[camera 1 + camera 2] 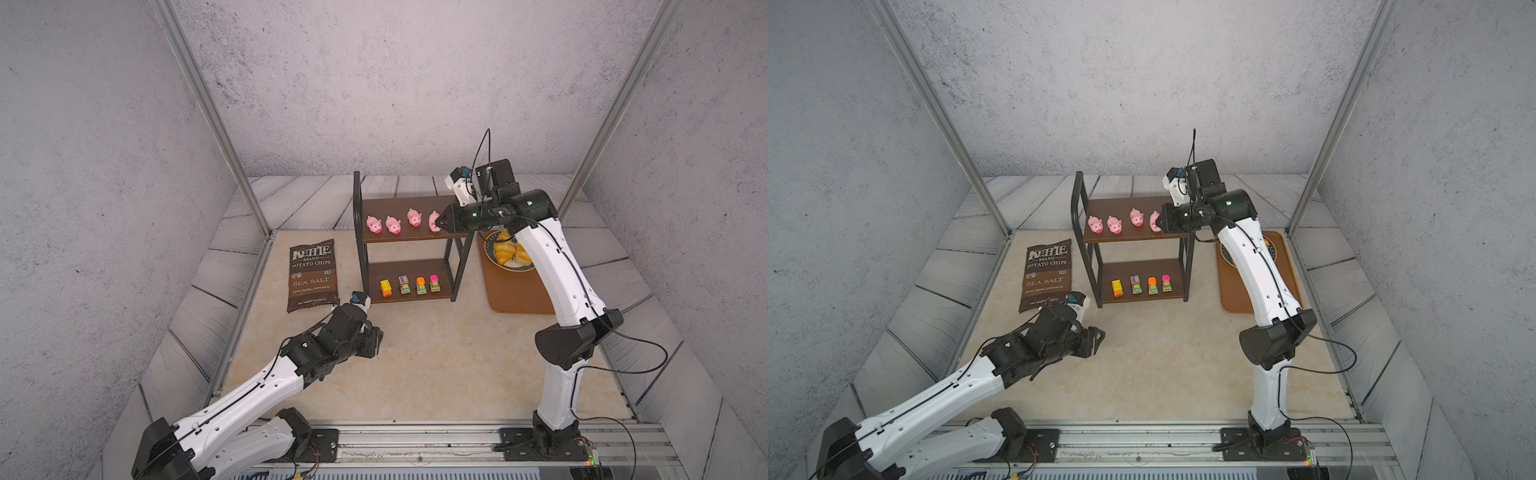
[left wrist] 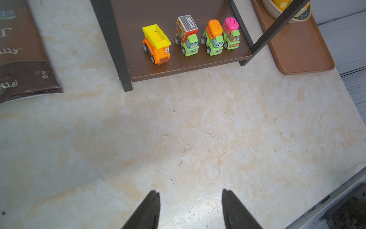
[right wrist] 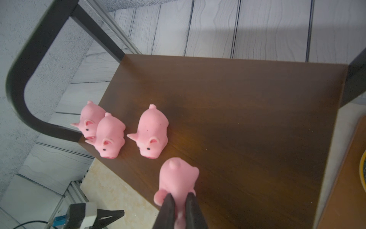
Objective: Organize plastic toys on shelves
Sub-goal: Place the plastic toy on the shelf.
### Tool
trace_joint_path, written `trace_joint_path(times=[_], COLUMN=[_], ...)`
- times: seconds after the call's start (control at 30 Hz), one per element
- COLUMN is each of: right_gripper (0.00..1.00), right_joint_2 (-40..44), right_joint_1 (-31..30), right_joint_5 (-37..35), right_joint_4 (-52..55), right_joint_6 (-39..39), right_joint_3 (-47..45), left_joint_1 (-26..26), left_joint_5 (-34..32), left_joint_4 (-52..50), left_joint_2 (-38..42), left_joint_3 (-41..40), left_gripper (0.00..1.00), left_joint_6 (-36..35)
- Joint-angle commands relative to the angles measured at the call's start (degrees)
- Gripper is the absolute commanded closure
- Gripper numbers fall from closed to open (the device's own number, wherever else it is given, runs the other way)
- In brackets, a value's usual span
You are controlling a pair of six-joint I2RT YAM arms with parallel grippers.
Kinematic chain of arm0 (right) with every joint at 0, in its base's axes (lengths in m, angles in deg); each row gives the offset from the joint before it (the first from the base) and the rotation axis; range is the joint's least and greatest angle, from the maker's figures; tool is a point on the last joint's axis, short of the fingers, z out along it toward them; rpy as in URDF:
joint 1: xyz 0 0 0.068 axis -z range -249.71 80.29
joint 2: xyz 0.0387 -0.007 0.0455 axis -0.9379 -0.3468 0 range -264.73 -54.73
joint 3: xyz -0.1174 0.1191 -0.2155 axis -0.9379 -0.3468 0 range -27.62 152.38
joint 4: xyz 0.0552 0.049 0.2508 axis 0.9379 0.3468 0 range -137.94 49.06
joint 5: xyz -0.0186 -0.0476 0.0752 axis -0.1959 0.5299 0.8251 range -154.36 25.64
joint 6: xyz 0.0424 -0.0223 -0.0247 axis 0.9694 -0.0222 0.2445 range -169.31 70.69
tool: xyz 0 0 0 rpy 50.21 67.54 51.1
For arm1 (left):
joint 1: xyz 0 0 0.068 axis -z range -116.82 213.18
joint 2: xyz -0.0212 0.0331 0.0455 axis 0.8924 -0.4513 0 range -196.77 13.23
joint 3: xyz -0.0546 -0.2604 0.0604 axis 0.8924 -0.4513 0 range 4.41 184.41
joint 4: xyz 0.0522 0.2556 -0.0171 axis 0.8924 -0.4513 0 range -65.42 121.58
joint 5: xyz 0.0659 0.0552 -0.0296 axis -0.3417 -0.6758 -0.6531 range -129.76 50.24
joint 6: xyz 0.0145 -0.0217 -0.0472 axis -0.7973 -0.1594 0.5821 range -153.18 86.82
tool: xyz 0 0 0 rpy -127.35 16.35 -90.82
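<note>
At the lower middle of the right wrist view, the right gripper [image 3: 180, 196] is clenched on the head end of a pink pig [image 3: 177, 174], whose body lies on the top board [image 3: 247, 119] of the shelves [image 1: 356, 216] near its front edge. Three more pigs [image 3: 152, 130] stand to the upper left of it on the same board, two of them close together. At the bottom of the left wrist view, the left gripper [image 2: 190, 192] is released and empty above the bare desk [image 2: 198, 119]. Four trucks [image 2: 187, 35] sit in a row on the lower board [image 2: 138, 15] at the frame's upper middle. In a top view, a chip bag [image 1: 312, 274] lies left of the shelves and a brown tray [image 1: 515, 291] right.
</note>
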Motion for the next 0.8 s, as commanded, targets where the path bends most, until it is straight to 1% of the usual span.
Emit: trace_joint_path(times=[0.0,0.13,0.23,0.33,0.47,0.77], right_gripper=[0.78,0.69,0.68,0.65,0.58,0.54], right_joint_2=[-3.13,-3.53,-3.59,-3.43,-3.38,-1.53], right_joint_1=[0.30,0.22,0.25,0.27,0.25,0.19], right_joint_5=[-2.44,-2.34,-2.48,-2.46,-2.09,-0.45], right_joint_4=[1.43,1.48,1.35,1.23,0.90,-0.62], right_joint_6=[-0.41,-0.24,-0.15,-0.15,-0.30,-1.13], right_joint_3=[1.37,1.99,2.39,2.69,3.46,4.65], left_joint_1=[-0.49,-0.62,-0.66,-0.75,-0.76,-0.92], left_joint_5=[0.32,0.46,0.55,0.67,0.69,0.38], left_joint_4=[-0.16,0.00,-0.04,0.01,-0.16,-1.07], left_joint_2=[0.02,-0.07,-0.09,-0.11,0.18,1.71], left_joint_3=[-0.67,-0.74,-0.73,-0.78,-0.68,-0.26], left_gripper=[0.44,0.44,0.44,0.44,0.44,0.44], left_joint_6=[-0.73,-0.74,-0.73,-0.74,-0.64,-0.79])
